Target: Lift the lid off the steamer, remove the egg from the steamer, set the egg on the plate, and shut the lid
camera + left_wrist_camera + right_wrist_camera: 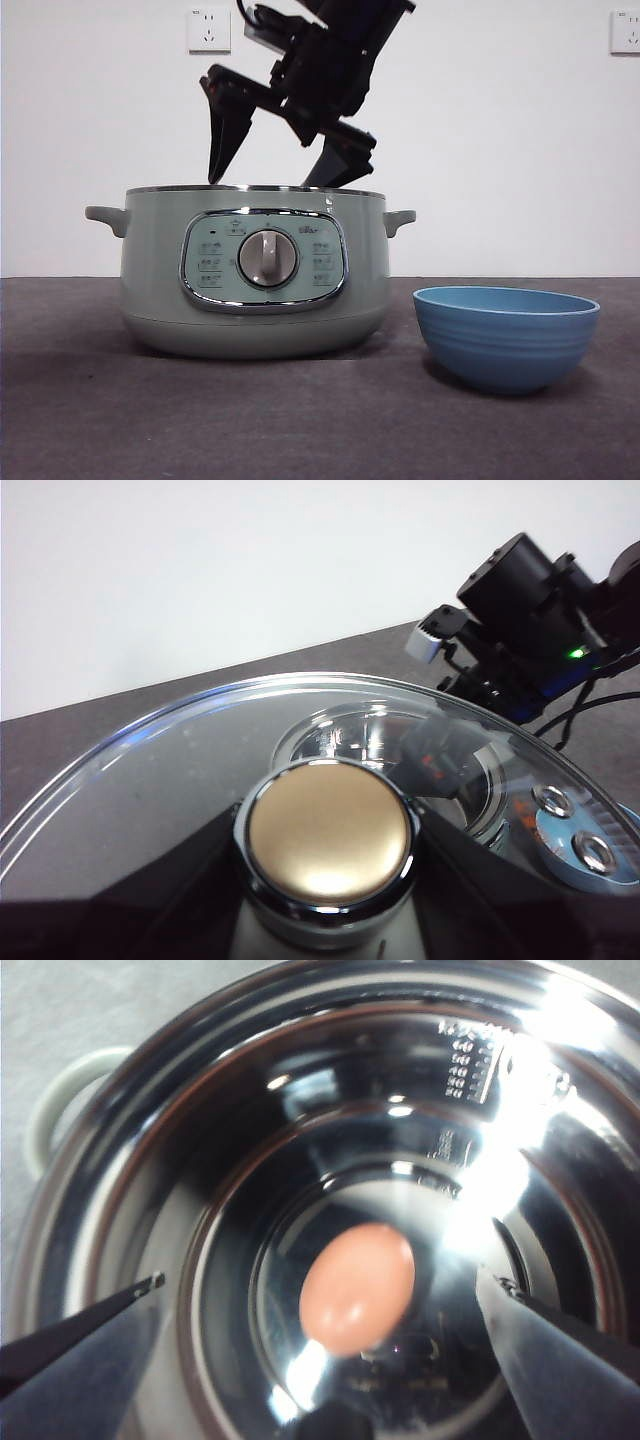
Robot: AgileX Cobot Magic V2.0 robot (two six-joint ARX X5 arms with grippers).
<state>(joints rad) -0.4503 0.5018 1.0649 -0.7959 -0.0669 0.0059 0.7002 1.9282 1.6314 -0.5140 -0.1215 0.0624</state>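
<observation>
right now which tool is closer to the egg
Right. The right tool hangs open over the steamer, its tips either side of the egg on the pot's floor. The left tool is off the pot, shut on the lid by its knob.

I look straight down into the steamer (130,1160), its shiny steel inside full of bright glare. 1 egg (357,1288), pinkish-tan, lies on the bottom near the middle. My right gripper (325,1285) hangs over it with its 2 dark jaws spread wide, 1 on each side of the egg, neither touching it. A pale green handle (45,1110) shows past the rim.
</observation>
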